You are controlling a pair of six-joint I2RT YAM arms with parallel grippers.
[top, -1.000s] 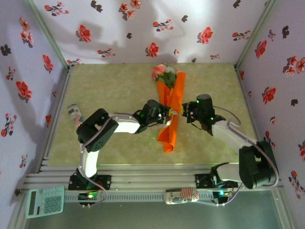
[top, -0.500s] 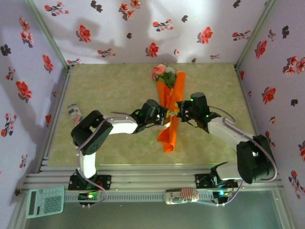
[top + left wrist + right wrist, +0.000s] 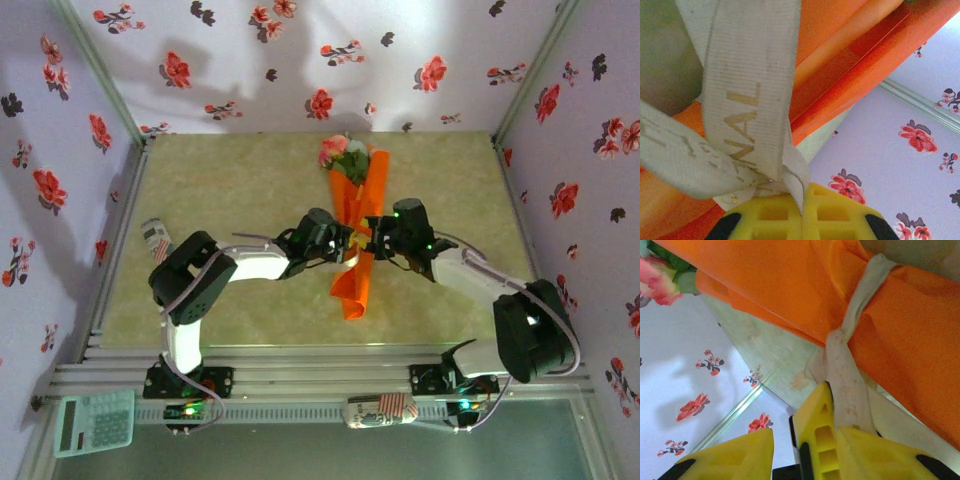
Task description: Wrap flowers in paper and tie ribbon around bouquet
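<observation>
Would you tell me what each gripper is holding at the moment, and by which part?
The left gripper pinches the ribbon by one tail close to the bouquet; the right gripper stands open, holding nothing.

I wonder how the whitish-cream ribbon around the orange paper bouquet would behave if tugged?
The whitish-cream fabric ribbon is probably floppy: it bends and bunches around the orange paper bouquet. Pinched flat in the left gripper, it seems thin and light.
</observation>
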